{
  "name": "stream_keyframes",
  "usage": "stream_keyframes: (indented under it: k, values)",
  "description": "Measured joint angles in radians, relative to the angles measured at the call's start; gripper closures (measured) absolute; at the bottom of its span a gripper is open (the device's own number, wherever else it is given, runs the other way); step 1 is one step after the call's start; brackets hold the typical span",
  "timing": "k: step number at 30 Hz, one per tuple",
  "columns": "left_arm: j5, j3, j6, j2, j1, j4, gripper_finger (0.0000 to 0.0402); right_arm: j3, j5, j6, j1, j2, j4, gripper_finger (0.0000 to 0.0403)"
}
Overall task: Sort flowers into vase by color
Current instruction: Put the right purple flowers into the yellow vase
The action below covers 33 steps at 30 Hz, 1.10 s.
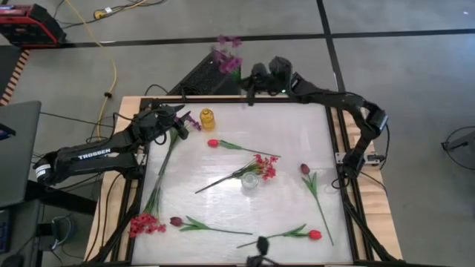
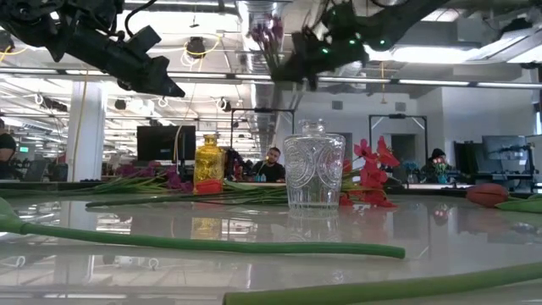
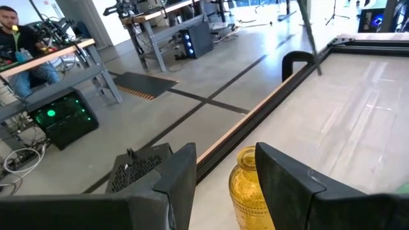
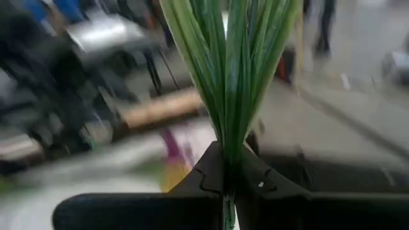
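- Green stems (image 2: pixel 203 244) of table flowers lie closest to the low camera, running across the white table (image 1: pixel 297 148) in front of the clear glass vase (image 2: pixel 314 171).
- That clear glass vase stands near the table's middle, with a red cluster flower (image 1: pixel 263 167) lying against it, its stem trailing away from the vase toward the left arm's side.
- A yellow vase (image 1: pixel 207 118) stands beyond the clear one, near the far edge.
- The right gripper (image 4: pixel 225 185) is clamped on a bunch of green stems; in the high view this is the purple spray (image 1: pixel 227 58), held up in the air past the far edge of the table, beyond the yellow vase.
- The left gripper (image 3: pixel 223 179) hovers just beside the yellow vase, fingers spread apart and empty, the vase seen between them.
- Another purple flower (image 1: pixel 190 123) lies next to the yellow vase, its long stem reaching down the left side.
- Around the clear vase lie red tulips (image 1: pixel 213 143) and (image 1: pixel 315 235), maroon tulips (image 1: pixel 304 169) and (image 1: pixel 176 221), and a second red cluster (image 1: pixel 145 224).
- People sit at desks in the room behind.
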Motion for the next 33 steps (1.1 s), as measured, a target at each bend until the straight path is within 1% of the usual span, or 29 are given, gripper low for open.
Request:
stream_keyframes:
  k: [1,6,11,13,19,26,33]
  values:
    - [0.001,0.0,0.0,0.0,0.0,-0.001,0.0251,-0.001,0.0,0.011,0.017,0.014,0.042,0.0361]
    - [0.001,0.0,0.004,0.0,0.001,-0.004,0.0251,-0.002,0.014,0.057,0.09,0.113,0.376,0.0364]
    - [0.001,0.0,0.003,0.0,0.001,-0.005,0.0251,-0.002,0.154,0.058,0.132,0.213,0.589,0.0364]
    - [0.001,0.0,0.002,0.0,0.001,-0.005,0.0251,0.002,0.164,0.058,0.132,0.243,0.639,0.0364]
    - [0.001,0.0,0.004,0.0,0.002,-0.005,0.0251,0.062,0.173,0.076,0.13,0.314,0.655,0.0363]
    - [0.001,0.0,0.003,0.0,0.002,-0.005,0.0251,0.166,0.189,0.073,0.139,0.411,0.644,0.0363]
    - [0.001,0.0,0.006,0.0,0.002,-0.006,0.0251,0.218,0.214,0.005,0.147,0.435,0.496,0.0363]
